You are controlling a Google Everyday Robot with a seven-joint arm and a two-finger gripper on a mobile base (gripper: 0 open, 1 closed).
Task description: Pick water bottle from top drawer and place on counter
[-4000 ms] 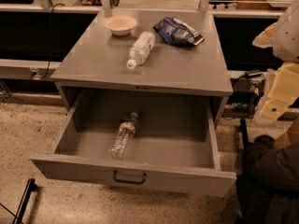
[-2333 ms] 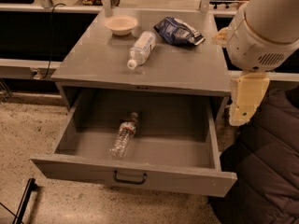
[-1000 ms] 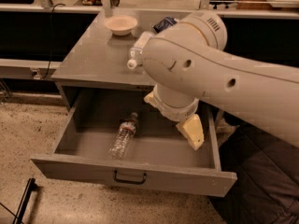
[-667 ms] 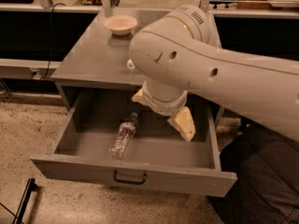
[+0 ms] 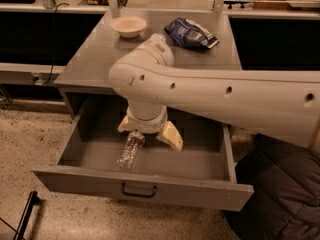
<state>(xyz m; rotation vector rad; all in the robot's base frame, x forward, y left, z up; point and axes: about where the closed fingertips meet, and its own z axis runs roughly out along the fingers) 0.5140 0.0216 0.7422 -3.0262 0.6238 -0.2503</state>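
Note:
The top drawer (image 5: 100, 176) stands pulled open, with its dark bar handle (image 5: 139, 190) on the front panel. The water bottle (image 5: 130, 152) lies on its side on the drawer floor, neck pointing to the back. My gripper (image 5: 148, 132) hangs down into the drawer from the big white arm (image 5: 215, 99), its cream fingers (image 5: 171, 136) spread open just above and behind the bottle's neck end. It holds nothing. The grey counter (image 5: 92, 59) lies above the drawer, partly hidden by the arm.
A cream bowl (image 5: 129, 25) and a dark blue snack bag (image 5: 190, 32) sit at the back of the counter. The arm covers the counter's middle. A dark padded mass (image 5: 280, 194) lies at the lower right beside the drawer. Speckled floor is at the left.
The arm has swung in from the right and moved left and down over the drawer. The gripper now hangs at the bottle's neck end. The bottle has not moved.

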